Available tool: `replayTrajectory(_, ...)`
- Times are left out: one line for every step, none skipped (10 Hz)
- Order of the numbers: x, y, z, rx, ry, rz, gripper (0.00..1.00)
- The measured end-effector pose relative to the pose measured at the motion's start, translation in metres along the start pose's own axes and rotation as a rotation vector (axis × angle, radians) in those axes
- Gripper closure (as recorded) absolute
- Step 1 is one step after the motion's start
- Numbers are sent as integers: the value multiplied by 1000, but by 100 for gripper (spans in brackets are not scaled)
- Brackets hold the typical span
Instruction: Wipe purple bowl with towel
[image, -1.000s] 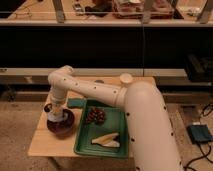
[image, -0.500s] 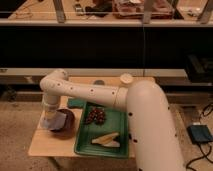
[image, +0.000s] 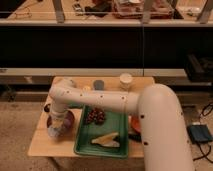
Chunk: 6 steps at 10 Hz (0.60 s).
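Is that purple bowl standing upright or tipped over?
Upright: the purple bowl sits flat on the table, rim up. The gripper is inside it, at the towel.

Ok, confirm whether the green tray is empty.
No, the tray holds a dark cluster and a pale item; the claw is at the bowl.

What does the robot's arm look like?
The arm is creamy white, made of fat, smooth, rounded tubes with round joints like elbows. A few tiny dark dots mark its widest part. No cables show. Its end effector, down at the purple bowl, looks pale too.
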<state>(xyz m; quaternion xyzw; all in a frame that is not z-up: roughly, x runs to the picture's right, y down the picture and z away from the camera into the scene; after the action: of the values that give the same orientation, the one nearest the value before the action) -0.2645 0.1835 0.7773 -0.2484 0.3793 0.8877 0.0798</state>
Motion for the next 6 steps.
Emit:
replayTrajectory(-8,-1,3,7,2,21,100)
replayTrajectory(-18,-1,10,18,1,48,100)
replayTrajectory(-33,0,21,33,-9,83,100)
replayTrajectory(-40,1,25,39,-16,103,100)
replayTrajectory(-48,5,25,38,-37,126,100)
replayTrajectory(-52,9,24,36,-52,139,100)
